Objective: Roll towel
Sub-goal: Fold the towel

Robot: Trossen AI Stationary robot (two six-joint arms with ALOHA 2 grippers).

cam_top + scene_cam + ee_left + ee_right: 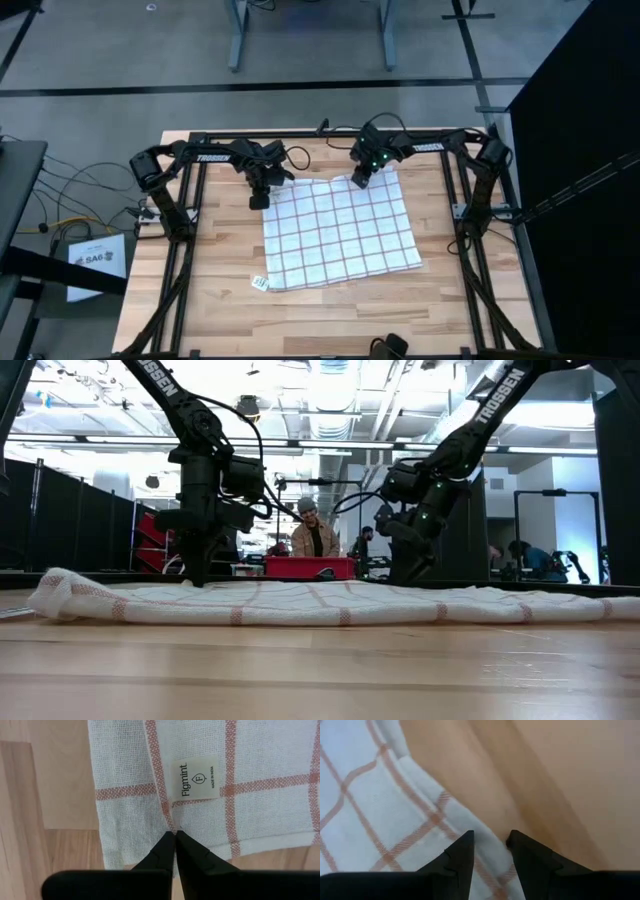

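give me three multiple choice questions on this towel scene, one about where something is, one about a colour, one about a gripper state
1. Where does the thin white checked cloth towel lie?
A. spread flat on the wooden table
B. hanging off the table's edge
C. rolled up beside the left arm's base

2. What colour are the towel's grid lines in the wrist views?
A. blue
B. reddish orange
C. green

3. How do the fingers of the left gripper stand?
A. wide apart, above the towel
B. closed together at the towel's edge
C. out of view

Answers:
1. A, the high view shows it laid open between both arms.
2. B, the left wrist view shows reddish orange stripes around a small cream label.
3. B, the left wrist view shows the tips meeting on the cloth; the right gripper has a gap.
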